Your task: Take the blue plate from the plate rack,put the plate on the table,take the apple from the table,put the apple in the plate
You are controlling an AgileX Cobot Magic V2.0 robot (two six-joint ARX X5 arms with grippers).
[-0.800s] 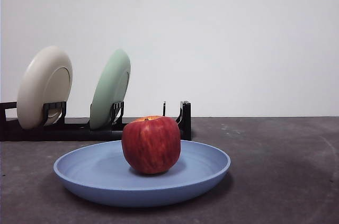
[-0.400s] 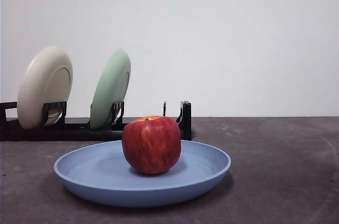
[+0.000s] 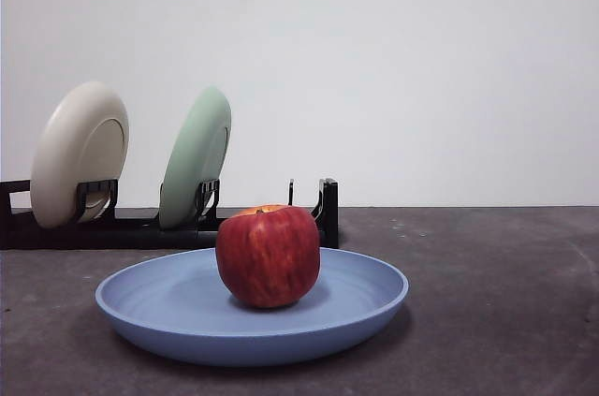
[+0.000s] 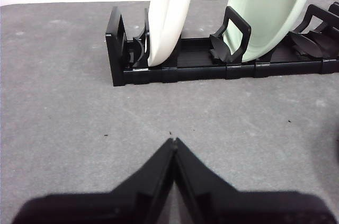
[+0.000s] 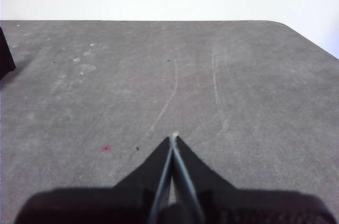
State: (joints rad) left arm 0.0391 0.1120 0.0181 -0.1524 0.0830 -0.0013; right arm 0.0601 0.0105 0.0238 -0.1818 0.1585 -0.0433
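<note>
Nothing is shifting across the last second: the apple is sitting in the same spot in the blue plate, and the plate is lying flat on the table exactly as before. To my judgement that is meaning the task is finished, with both arms resting away from the work.

The left claw is hanging with its jaws pressed together, gripping nothing, over bare table; ahead of it the plate rack is standing with the cream plate and the pale green plate upright in their slots. The right claw is likewise pinched shut and empty, with only scuffed table beyond it.

The apple is looking round, glossy and dark red with yellow streaks, well apart from either claw. The blue plate is looking matte, wide and shallow with a raised rim. The table is looking rough and mottled like concrete; the rack is black, with short prongs.
</note>
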